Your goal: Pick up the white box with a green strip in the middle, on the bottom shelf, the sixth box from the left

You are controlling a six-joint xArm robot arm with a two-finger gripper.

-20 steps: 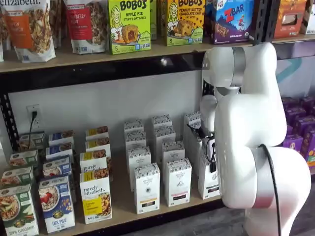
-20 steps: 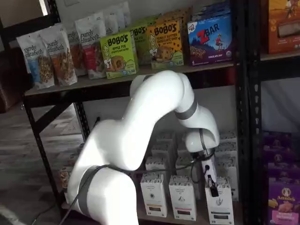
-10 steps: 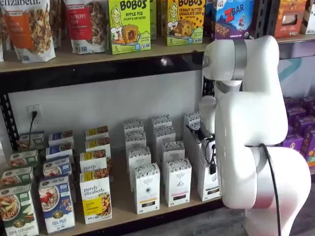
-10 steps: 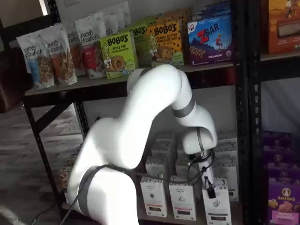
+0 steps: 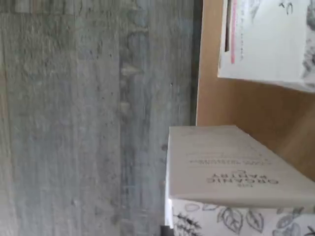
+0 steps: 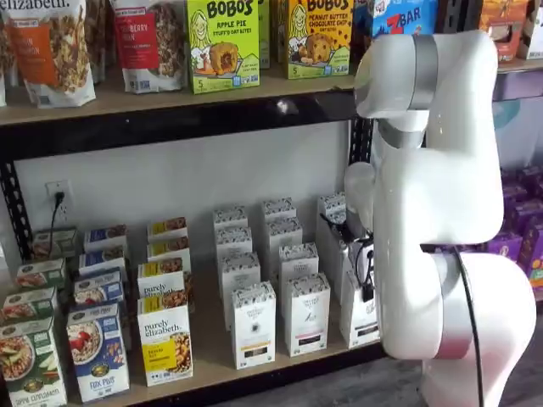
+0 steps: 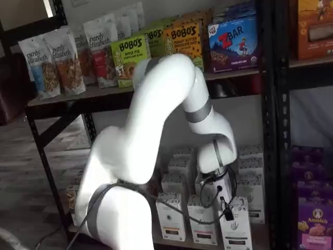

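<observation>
The white box (image 6: 361, 318) is a tall narrow carton with a speckled top, at the front right of the bottom shelf (image 6: 208, 356). It also shows in a shelf view (image 7: 237, 232). My gripper (image 6: 366, 275) is at the box's top, its black fingers closed on it, also seen in a shelf view (image 7: 227, 208). In the wrist view the box's side with its print (image 5: 231, 167) reaches out past the edge of the wooden board (image 5: 246, 108) over the grey floor. My white arm partly hides the row behind the box.
Alike white boxes (image 6: 254, 326) (image 6: 306, 314) stand in rows to its left. Beyond them stand yellow-labelled purely elizabeth boxes (image 6: 165, 339). The upper shelf with Bobo's boxes (image 6: 222, 42) hangs overhead. A black frame post (image 7: 270, 130) and purple boxes (image 7: 315, 224) are to the right.
My arm's elbow has risen. The gripper and the white box have moved a little outward toward the shelf's front edge.
</observation>
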